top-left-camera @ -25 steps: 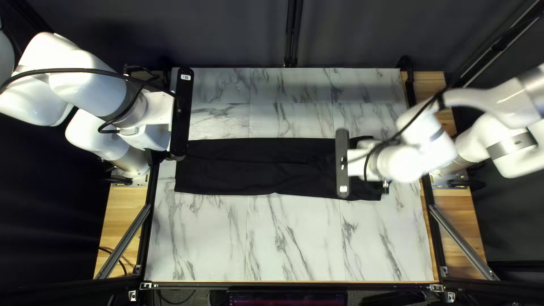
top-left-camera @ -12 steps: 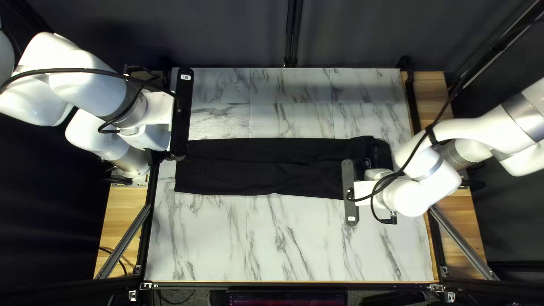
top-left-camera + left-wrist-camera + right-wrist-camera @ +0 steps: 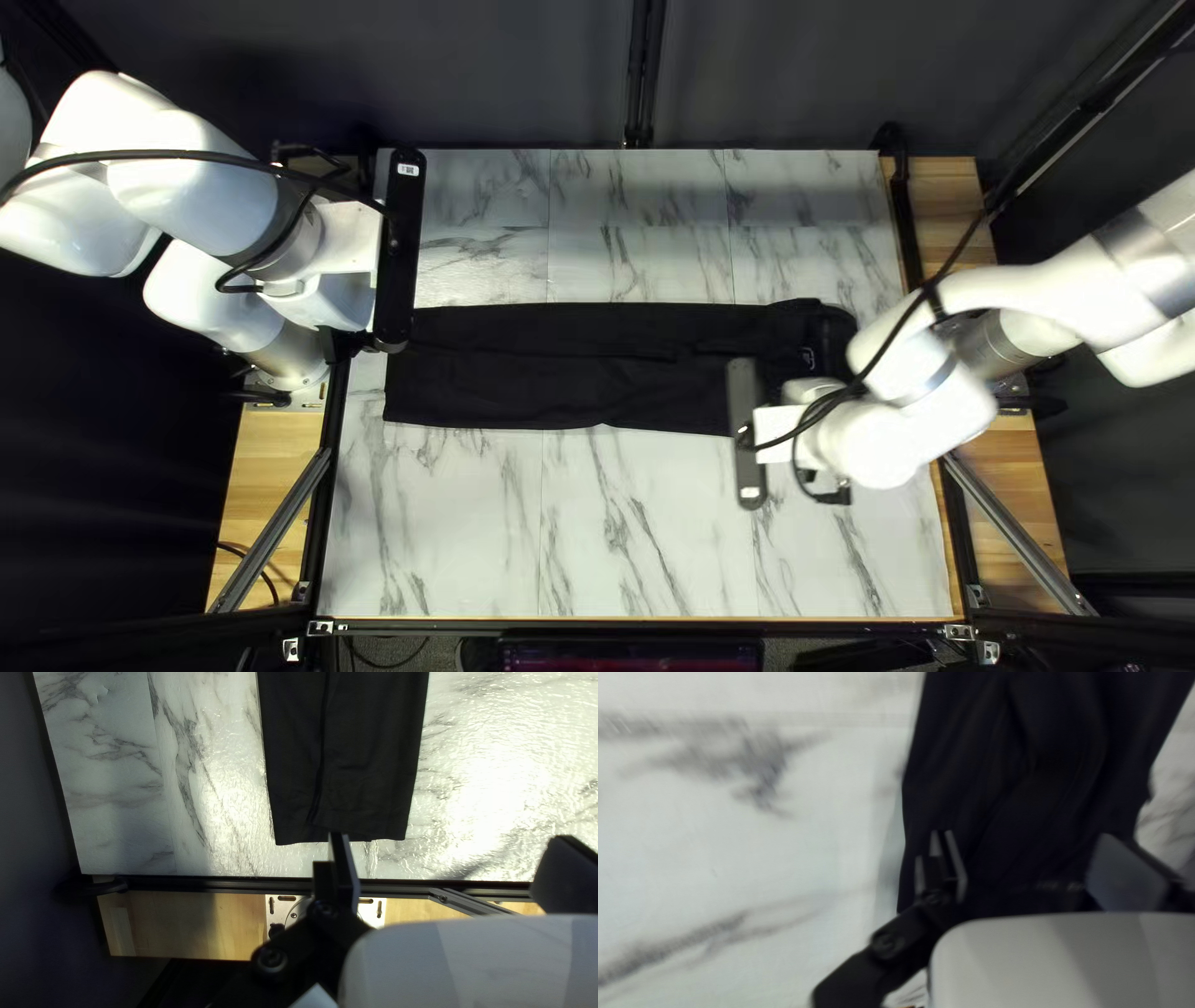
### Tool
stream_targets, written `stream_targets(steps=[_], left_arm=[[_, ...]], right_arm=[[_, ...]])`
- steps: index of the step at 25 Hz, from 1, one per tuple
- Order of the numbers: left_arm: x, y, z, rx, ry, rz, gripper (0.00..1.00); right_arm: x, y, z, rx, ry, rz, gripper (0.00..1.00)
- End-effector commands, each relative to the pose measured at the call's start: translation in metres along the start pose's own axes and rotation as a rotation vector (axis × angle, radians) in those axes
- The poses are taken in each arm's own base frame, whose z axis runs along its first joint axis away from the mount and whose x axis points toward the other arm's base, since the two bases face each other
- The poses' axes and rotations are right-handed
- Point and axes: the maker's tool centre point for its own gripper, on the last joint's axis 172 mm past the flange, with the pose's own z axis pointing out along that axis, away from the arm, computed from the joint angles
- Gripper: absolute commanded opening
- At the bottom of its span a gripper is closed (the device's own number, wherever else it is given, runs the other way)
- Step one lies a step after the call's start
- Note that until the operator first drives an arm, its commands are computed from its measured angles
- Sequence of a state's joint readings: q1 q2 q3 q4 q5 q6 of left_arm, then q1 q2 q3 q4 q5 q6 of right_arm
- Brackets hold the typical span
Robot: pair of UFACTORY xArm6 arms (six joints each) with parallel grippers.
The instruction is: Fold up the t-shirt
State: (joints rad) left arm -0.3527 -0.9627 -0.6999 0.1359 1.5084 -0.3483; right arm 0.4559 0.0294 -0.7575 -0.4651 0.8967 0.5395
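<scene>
Right end effector (image 3: 747,433) has shifted toward nine o'clock in the top left view; the black cloth (image 3: 548,373) lies unmoved across the surface (image 3: 623,535) from nine to three, left end effector (image 3: 398,249) by its nine o'clock end. Left wrist view: fingers wide apart, cloth ahead at eleven o'clock. Right wrist view: fingers also wide apart, cloth beneath and ahead toward twelve

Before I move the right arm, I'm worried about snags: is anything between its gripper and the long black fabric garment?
Nothing visible: the right gripper, its jaws open, faces the long black fabric garment with no other object showing between them.
</scene>
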Motion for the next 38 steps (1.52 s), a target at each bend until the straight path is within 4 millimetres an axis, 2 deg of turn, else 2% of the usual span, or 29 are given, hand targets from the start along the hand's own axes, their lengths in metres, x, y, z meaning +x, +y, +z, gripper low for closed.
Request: stream_targets(steps=[1,2,4,7,8,9,11,13,15,17,18,22,24,33,36,37,38], left_arm=[[0.000,0.000,0.000,0.000,0.000,0.000,1.00],[0.000,0.000,0.000,0.000,0.000,0.000,1.00],[0.000,0.000,0.000,0.000,0.000,0.000,1.00],[0.000,0.000,0.000,0.000,0.000,0.000,1.00],[0.000,0.000,0.000,0.000,0.000,0.000,1.00],[0.000,0.000,0.000,0.000,0.000,0.000,1.00],[0.000,0.000,0.000,0.000,0.000,0.000,1.00],[0.000,0.000,0.000,0.000,0.000,0.000,1.00],[0.000,0.000,0.000,0.000,0.000,0.000,1.00],[0.000,0.000,0.000,0.000,0.000,0.000,1.00],[0.000,0.000,0.000,0.000,0.000,0.000,1.00],[0.000,0.000,0.000,0.000,0.000,0.000,1.00],[0.000,0.000,0.000,0.000,0.000,0.000,1.00],[0.000,0.000,0.000,0.000,0.000,0.000,1.00],[0.000,0.000,0.000,0.000,0.000,0.000,1.00],[0.000,0.000,0.000,0.000,0.000,0.000,1.00],[0.000,0.000,0.000,0.000,0.000,0.000,1.00]], right_arm=[[-0.001,0.003,0.020,0.026,0.036,-0.059,0.95],[-0.001,0.002,0.022,0.031,0.042,-0.068,0.87],[0.002,-0.003,0.024,0.042,0.055,-0.092,0.81],[0.011,-0.012,0.029,0.054,0.061,-0.127,0.61],[0.013,-0.013,0.034,0.059,0.054,-0.137,0.60],[0.013,-0.013,0.036,0.061,0.052,-0.141,0.53],[0.010,-0.010,0.042,0.068,0.045,-0.146,0.39],[0.008,-0.006,0.047,0.071,0.032,-0.146,0.37],[0.004,0.001,0.054,0.076,0.024,-0.143,0.27],[0.002,0.007,0.059,0.080,0.021,-0.139,0.07],[0.001,0.010,0.061,0.084,0.021,-0.137,0.02],[0.002,0.015,0.064,0.089,0.022,-0.135,0.04],[0.002,0.017,0.063,0.090,0.021,-0.134,0.01],[0.007,0.028,0.018,0.053,0.035,-0.124,0.00],[0.007,0.030,0.012,0.043,0.042,-0.124,0.00],[0.006,0.029,0.012,0.044,0.042,-0.125,0.06],[0.004,0.026,0.013,0.046,0.042,-0.128,0.66]])
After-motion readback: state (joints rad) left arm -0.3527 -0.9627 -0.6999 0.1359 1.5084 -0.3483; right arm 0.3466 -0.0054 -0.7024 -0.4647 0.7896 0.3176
